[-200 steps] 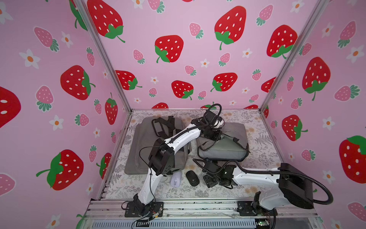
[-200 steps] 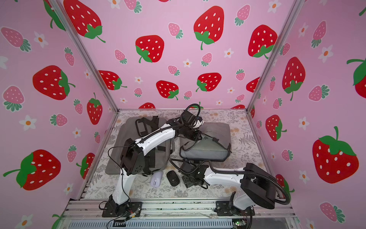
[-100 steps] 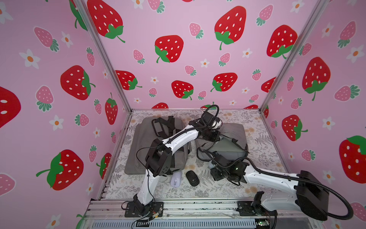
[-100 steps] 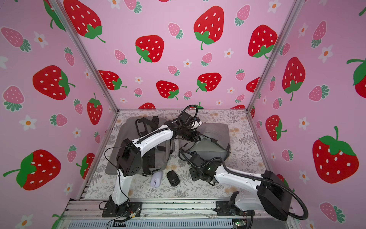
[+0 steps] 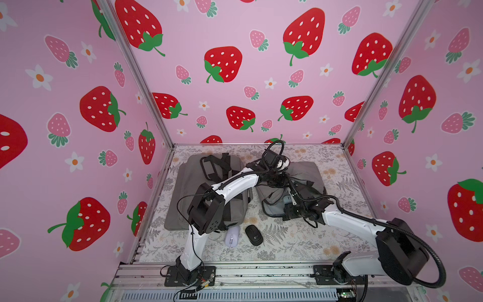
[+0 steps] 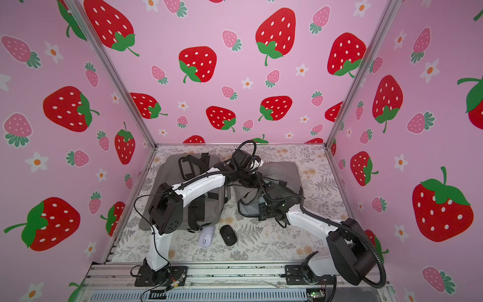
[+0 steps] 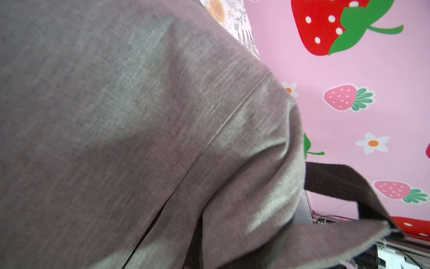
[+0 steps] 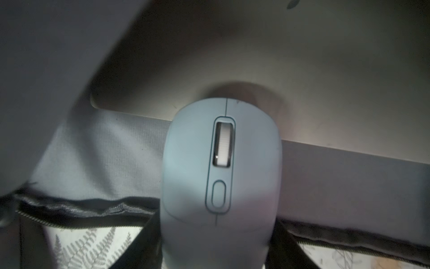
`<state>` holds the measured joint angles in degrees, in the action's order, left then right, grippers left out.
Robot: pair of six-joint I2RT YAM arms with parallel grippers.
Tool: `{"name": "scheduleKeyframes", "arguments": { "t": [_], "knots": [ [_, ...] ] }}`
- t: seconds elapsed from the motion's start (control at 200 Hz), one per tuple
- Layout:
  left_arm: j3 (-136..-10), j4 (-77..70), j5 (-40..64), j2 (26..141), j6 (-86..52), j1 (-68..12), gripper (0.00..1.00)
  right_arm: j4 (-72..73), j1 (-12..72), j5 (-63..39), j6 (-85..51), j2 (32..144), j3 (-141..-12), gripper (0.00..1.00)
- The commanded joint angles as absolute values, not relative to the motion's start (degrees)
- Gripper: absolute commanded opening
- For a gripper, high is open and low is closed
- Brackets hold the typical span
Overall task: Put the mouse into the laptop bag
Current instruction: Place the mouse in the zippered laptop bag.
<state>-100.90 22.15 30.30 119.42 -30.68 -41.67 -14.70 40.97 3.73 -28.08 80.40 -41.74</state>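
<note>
A light blue mouse (image 8: 221, 174) sits between the black fingers (image 8: 149, 242) of my right gripper (image 8: 216, 251), which is shut on it. Its nose reaches past the zip edge (image 8: 81, 209) into the open mouth of the grey laptop bag (image 5: 311, 174), over a silver laptop (image 8: 302, 69) lying inside. In a top view the right gripper (image 5: 287, 208) is at the bag's front opening. My left gripper (image 5: 275, 180) is at the bag's upper flap (image 7: 139, 116) and holds it raised. Its jaws are hidden by the fabric.
A lilac mouse (image 5: 232, 236) and a black mouse (image 5: 253, 234) lie side by side on the floral mat near the front. A second grey bag (image 5: 190, 177) with black straps lies at the left, under the left arm. Pink walls close three sides.
My right arm has swung from the front of the table, beside the two loose mice, back to the bag's opening. The left arm has stayed at the flap.
</note>
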Motion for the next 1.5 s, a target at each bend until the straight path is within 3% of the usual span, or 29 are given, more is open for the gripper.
{"name": "scheduleKeyframes", "arguments": {
  "t": [0.0, 0.16, 0.2, 0.3, 0.51, 0.65, 0.75, 0.951, 1.086, 1.236, 1.426, 1.456, 1.496],
  "knots": [
    [-101.8, 17.6, 39.2, 117.6, -34.4, -43.9, 0.0, -4.6, 40.5, 0.7, -25.9, 85.1, -46.4, 0.45],
    [-101.4, 16.9, 39.6, 118.6, -35.3, -44.5, 0.0, 7.6, 40.5, 2.8, -26.9, 87.3, -42.6, 0.59],
    [-101.2, 16.7, 39.6, 119.0, -35.4, -44.5, 0.0, 10.2, 40.5, 3.7, -26.7, 86.8, -41.1, 0.58],
    [-100.5, 16.5, 40.0, 119.9, -36.0, -44.2, 0.0, 14.4, 40.5, 5.7, -26.6, 83.2, -36.9, 0.43],
    [-99.9, 10.9, 44.7, 121.4, -41.5, -43.6, 0.0, 17.5, 40.1, 4.7, -28.9, 74.6, -30.8, 0.45],
    [-100.6, 7.8, 47.3, 121.8, -44.8, -43.6, 0.0, 21.1, 40.1, 2.3, -31.3, 76.1, -30.9, 0.46],
    [-100.2, 7.0, 47.5, 121.6, -45.6, -43.6, 0.0, 23.2, 40.1, 0.7, -32.1, 80.5, -31.8, 0.51],
    [-98.0, 5.5, 47.2, 122.0, -46.7, -43.1, 0.0, 25.9, 40.1, -0.9, -34.5, 85.5, -30.2, 0.77],
    [-95.9, 3.8, 47.1, 122.6, -47.7, -42.3, 0.0, 22.5, 40.1, -0.2, -35.0, 80.7, -26.7, 0.87],
    [-93.5, 3.8, 45.5, 123.5, -47.1, -41.1, 0.0, 13.2, 40.2, 1.7, -35.0, 69.0, -22.1, 0.92],
    [-91.4, 3.8, 44.8, 124.0, -46.8, -40.5, 0.0, -1.1, 40.1, 5.2, -35.2, 51.7, -18.2, 0.88],
    [-91.3, 3.8, 44.8, 123.8, -46.9, -40.4, 0.0, -3.0, 40.2, 6.1, -35.3, 48.9, -17.7, 0.81],
    [-91.2, 3.7, 44.8, 123.7, -46.8, -40.5, 0.0, -4.6, 40.0, 7.2, -35.4, 46.7, -17.1, 0.55]
  ]
}}
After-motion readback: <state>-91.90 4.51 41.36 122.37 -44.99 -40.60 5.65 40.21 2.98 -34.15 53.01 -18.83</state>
